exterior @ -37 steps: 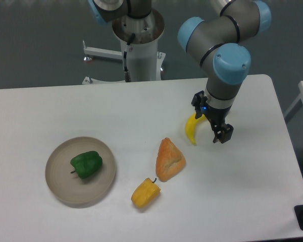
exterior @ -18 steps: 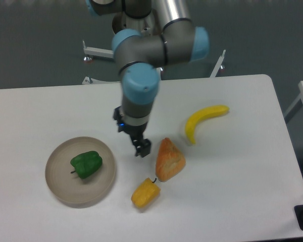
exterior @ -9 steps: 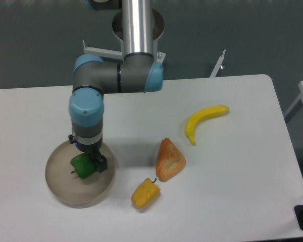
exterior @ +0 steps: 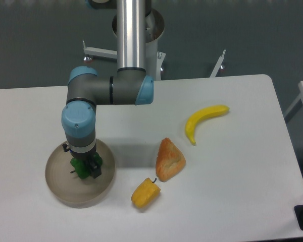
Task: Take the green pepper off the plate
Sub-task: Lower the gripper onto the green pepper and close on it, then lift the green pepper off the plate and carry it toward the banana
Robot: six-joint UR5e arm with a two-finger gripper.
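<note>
Presently: green pepper [exterior: 80,168] on the plate [exterior: 62,193], a little right of the dish's middle and toward its far half; mostly hidden under the arm's wrist, only a dark-green patch showing below and on both sides of the tool; short dark stem sticking out toward the left, low on the visible flank; long axis not determinable with so much of the body covered, though the stem suggests a roughly left-right lie.

Gripper [exterior: 86,169] down directly over the pepper, pointing straight at the dish; one dark fingertip visible at the pepper's right side, touching or just beside it; the other finger not separable from the pepper and the wrist above; whether closed onto the pepper or merely straddling it: cannot tell from this view. Arm reaching in from the far side of the table [exterior: 232,191], grey elbow link horizontal above the plate's far edge, blue-capped wrist joint vertical above the tool.

Plate round, beige-grey, low raised rim, near the left front of the white table; near half and left portion bare.

Other items, all apart from the plate: yellow pepper [exterior: 145,193] just right of the plate's rim, not touching it, dark stem up and to the right; orange-brown wedge of bread [exterior: 169,160] just beyond the yellow pepper, narrow end toward the far side; banana [exterior: 202,121] farther right, well apart from the plate, curved, one tip toward the right.
</note>
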